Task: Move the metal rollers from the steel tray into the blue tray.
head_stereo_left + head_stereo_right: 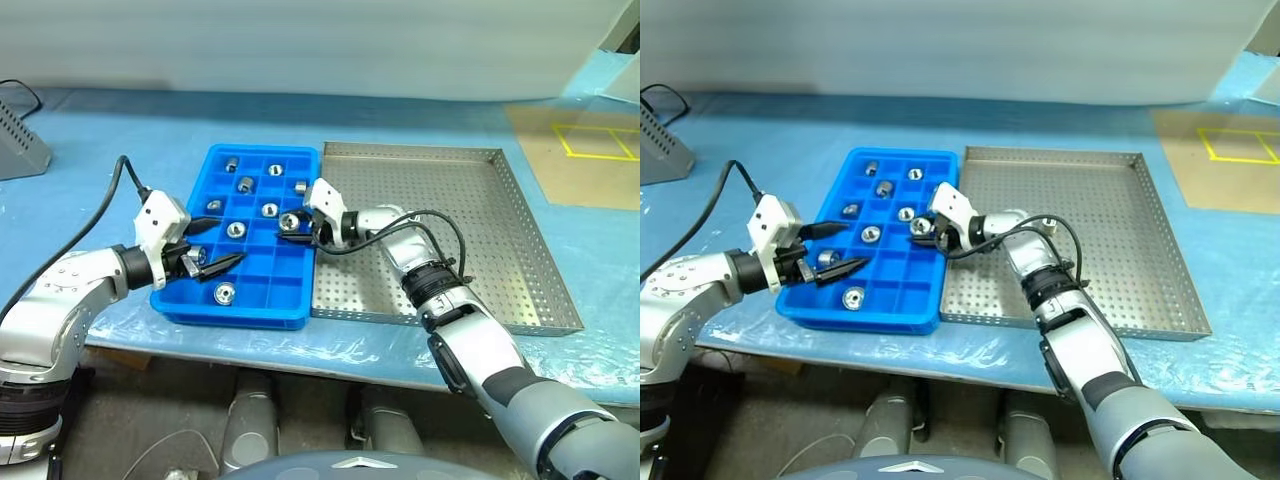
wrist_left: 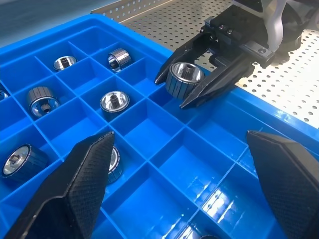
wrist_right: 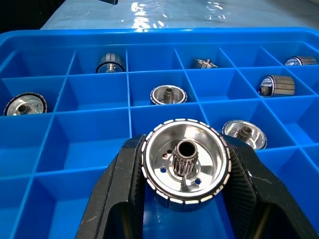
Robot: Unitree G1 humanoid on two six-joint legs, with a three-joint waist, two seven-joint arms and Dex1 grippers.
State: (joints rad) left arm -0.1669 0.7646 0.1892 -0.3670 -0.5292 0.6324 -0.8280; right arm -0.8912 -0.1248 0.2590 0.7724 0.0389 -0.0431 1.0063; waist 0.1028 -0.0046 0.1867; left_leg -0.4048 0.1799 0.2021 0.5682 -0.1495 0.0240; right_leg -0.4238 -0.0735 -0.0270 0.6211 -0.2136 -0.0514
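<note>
Right hand [image 3: 185,209] — roller [image 3: 185,167] clamped, level

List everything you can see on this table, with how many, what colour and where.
metal rollers: about nine, silver, in blue tray compartments
held roller: one, silver, above the blue tray
blue tray: one, bright blue, left of steel tray
steel tray: one, grey perforated, right of blue tray
grey device: one, far left
brown sheet: one, yellow-taped, far right
left end effector: open, black, over the blue tray's near left
right end effector: black, shut on the held roller
</note>
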